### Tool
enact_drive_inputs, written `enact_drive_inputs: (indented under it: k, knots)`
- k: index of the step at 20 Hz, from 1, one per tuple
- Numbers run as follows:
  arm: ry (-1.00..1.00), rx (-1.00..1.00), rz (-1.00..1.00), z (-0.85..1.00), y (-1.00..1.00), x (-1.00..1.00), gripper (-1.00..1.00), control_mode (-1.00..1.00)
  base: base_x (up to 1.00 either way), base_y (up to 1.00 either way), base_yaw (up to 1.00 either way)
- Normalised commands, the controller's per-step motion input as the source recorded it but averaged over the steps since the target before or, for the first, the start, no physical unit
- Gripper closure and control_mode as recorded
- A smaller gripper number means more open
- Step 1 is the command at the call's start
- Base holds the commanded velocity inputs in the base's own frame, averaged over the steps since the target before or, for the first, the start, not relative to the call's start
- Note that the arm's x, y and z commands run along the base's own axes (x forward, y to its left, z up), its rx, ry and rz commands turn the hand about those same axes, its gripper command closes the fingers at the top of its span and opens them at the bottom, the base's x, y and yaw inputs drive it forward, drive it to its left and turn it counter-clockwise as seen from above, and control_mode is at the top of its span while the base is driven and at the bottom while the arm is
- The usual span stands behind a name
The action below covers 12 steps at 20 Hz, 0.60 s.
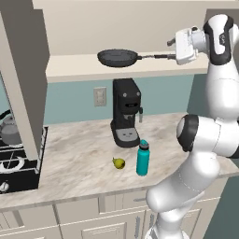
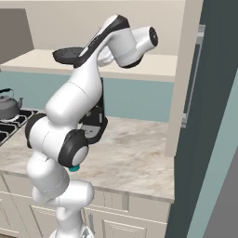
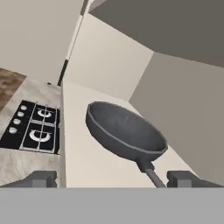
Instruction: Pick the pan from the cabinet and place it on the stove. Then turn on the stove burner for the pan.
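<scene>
In cabinet (image 1: 126, 70) — pan (image 1: 118, 57); gripper (image 3: 113, 178) open, perhaps astride handle.

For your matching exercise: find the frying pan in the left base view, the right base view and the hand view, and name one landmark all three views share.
Left base view: the pan sits top centre on the open cabinet's shelf.
Right base view: upper left, partly hidden behind the arm.
Hand view: centre, its handle pointing down between the gripper's open fingertips.
Shared landmark: the stove.
</scene>
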Motion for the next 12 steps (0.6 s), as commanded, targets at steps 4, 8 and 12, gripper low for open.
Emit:
enact_drive_inputs:
  k: [4,8,12]
  knots:
    - [-0.01,-0.05,0.00,-0.01,0.00,0.16,-1.00,-1.00,0.00,0.00,0.00]
    - [0.00,-0.08,0.00,-0.04,0.00,0.19,-1.00,-1.00,0.00,0.00,0.00]
    - [-0.05,-0.10,0.00,-0.07,0.00,0.07,-1.00,-1.00,0.00,0.00,0.00]
